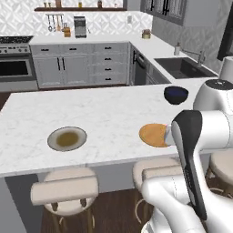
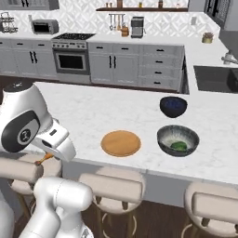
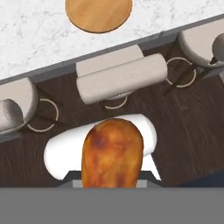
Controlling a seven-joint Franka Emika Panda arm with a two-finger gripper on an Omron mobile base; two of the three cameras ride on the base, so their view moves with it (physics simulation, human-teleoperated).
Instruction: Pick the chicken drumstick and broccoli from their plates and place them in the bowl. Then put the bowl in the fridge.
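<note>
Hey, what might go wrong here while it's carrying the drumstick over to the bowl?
1. The chicken drumstick hangs in the end effector off the counter edge, above the bar stools; a slip drops it to the floor.
2. The grey bowl, already holding broccoli, sits beyond the wooden plate, beside a navy bowl; a low swing could knock them.

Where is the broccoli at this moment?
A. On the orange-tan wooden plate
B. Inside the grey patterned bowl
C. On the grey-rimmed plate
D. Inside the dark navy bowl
B: in the right base view the green broccoli lies inside the grey bowl, while the wooden plate beside it is bare.
</note>
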